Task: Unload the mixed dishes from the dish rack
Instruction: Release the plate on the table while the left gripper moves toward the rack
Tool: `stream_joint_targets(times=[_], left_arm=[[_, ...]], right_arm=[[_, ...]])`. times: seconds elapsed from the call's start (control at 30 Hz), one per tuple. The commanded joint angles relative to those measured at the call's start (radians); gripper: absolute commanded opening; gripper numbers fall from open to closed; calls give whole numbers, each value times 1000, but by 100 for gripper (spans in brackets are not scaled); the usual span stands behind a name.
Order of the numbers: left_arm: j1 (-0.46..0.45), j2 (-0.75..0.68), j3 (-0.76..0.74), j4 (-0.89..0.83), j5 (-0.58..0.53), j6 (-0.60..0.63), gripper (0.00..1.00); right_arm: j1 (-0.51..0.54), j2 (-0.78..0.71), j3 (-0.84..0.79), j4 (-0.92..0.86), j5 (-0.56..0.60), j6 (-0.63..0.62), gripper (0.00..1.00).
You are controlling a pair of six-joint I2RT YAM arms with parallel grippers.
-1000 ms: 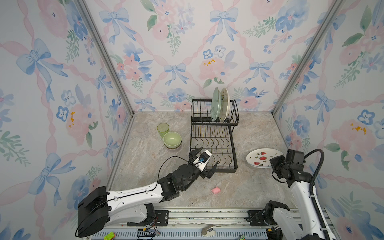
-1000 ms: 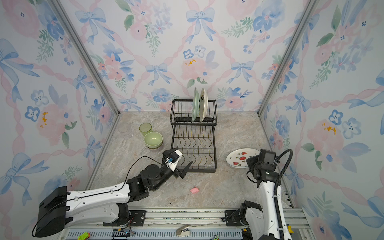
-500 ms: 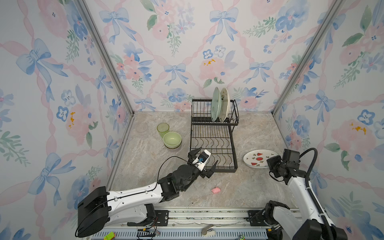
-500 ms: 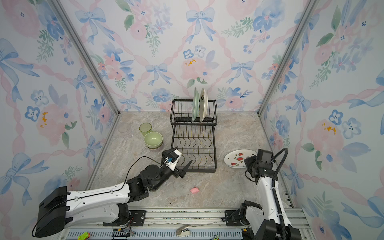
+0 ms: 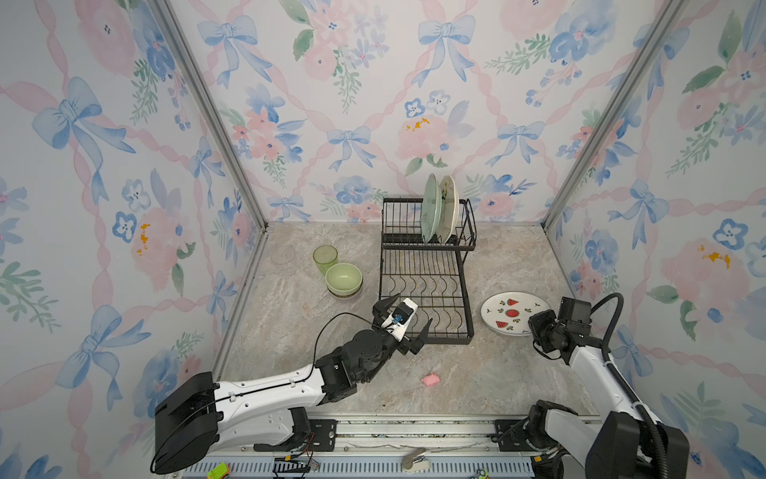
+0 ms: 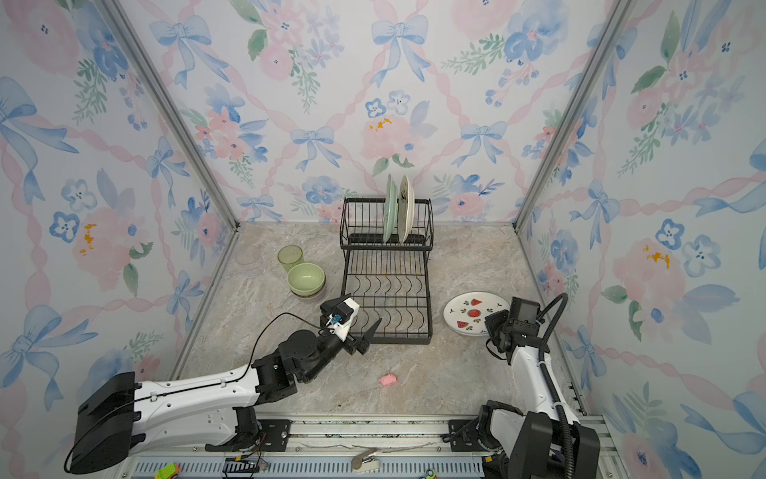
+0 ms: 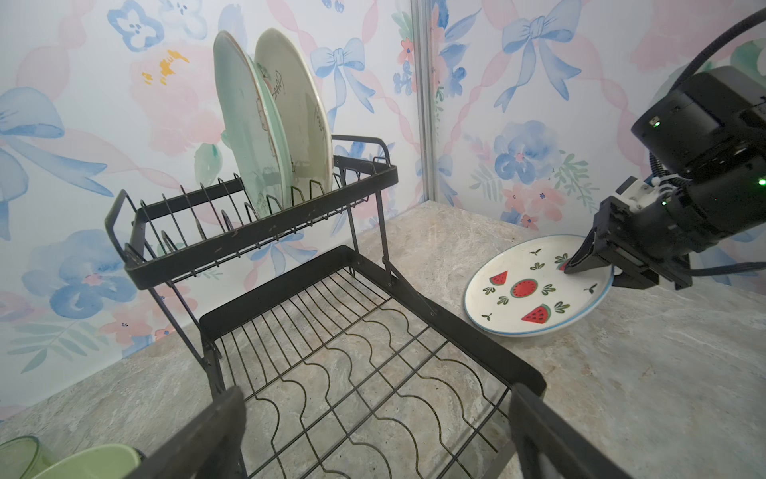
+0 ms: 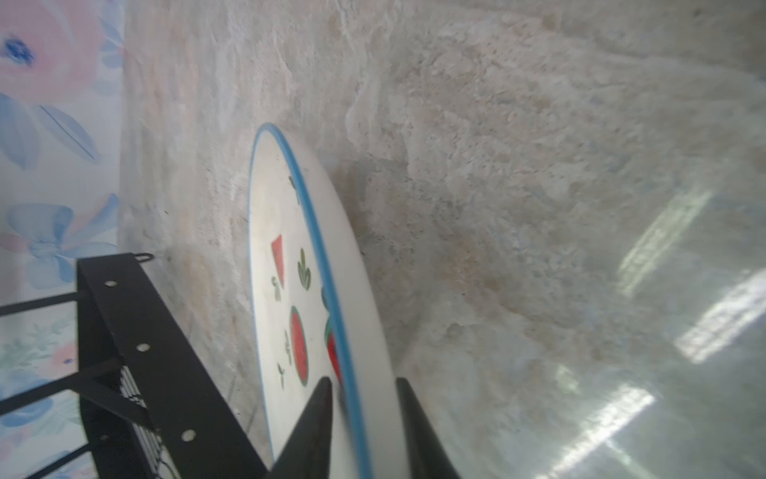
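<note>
Ben: Since a moment ago the watermelon plate point(image 5: 507, 313) has slid a bit nearer the dish rack point(image 5: 402, 245), and the right claw point(image 5: 534, 324) has let go a little.

Mia: Where is the plate in both top views?

Ben: It is tilted, one edge held up by the right claw, to the right of the rack. The green tumbler point(image 6: 290, 257), the pale green bowl point(image 6: 306, 278) and the clear glass point(image 6: 248, 254) stand on the rack's other side. The left claw point(image 5: 408, 315) is spread wide at the rack's near end, holding nothing.

Mia: And the left wrist view?

Ben: The pale green plate point(image 7: 248, 137) and the cream plate point(image 7: 302, 116) stand on edge, side by side, in the upper tier.

Mia: The right wrist view?

Ben: The right claw's fingers point(image 8: 315, 419) sit one on each side of the plate's blue rim, still holding it between them.
</note>
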Motion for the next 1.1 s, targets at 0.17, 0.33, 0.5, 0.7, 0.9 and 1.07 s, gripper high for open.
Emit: stream_joint_targets(times=[0.17,0.33,0.5,0.7,0.9,1.07], left_arm=[[25,-12,-20,29,-28,-34,98],[36,-14,-23,30,-19,-53,98],[53,-8,4,13,5,-89,98],[61,-18,88,-64,-14,-183,98],[105,26,208,-165,15,-273,98],[166,103,349,-270,82,-347,98]], right_arm=[[-17,13,-5,-48,39,-19,47],[-29,42,8,-44,-5,-32,66],[-24,33,35,-40,-78,-67,80],[52,-57,108,-128,-68,-152,95],[178,-218,123,-100,-45,-211,99],[297,-291,157,-89,-18,-277,100]])
